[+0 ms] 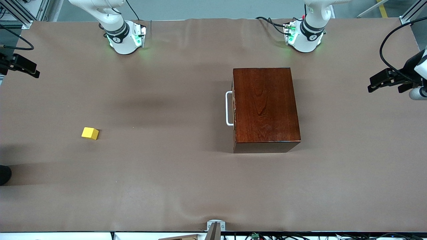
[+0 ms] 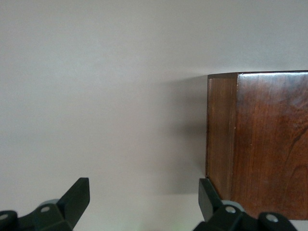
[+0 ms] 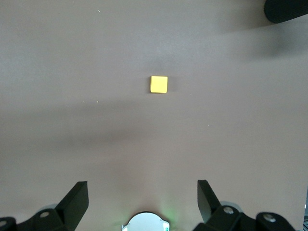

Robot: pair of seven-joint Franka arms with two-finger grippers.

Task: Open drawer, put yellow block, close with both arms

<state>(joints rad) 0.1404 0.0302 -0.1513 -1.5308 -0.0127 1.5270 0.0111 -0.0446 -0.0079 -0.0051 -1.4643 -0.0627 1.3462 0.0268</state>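
Nothing has been started: the drawer is shut, the block lies loose, and both arms wait at the table's ends. At the front view's nine o'clock edge hangs the right gripper [image 1: 20,65], its fingers [image 3: 77,199] spread wide apart and empty over the brown table [image 1: 166,183]. Next comes the yellow block [image 1: 90,133], at about nine o'clock from the table's middle, toward the right arm's end and well apart from everything. Then the white handle [image 1: 229,108] on the drawer [image 1: 233,106], whose front faces the right arm's end, sticking out from the mahogany box [image 1: 265,105]. At three o'clock the left gripper [image 1: 388,81] hovers, fingers likewise apart. I judge the opening step comes first: a gripper must reach the handle and pull toward nine o'clock. The right wrist view alone shows the block's square top [image 3: 159,84]; the left wrist view alone shows the box's corner [image 2: 236,139] close by its own fingers [image 2: 77,197].
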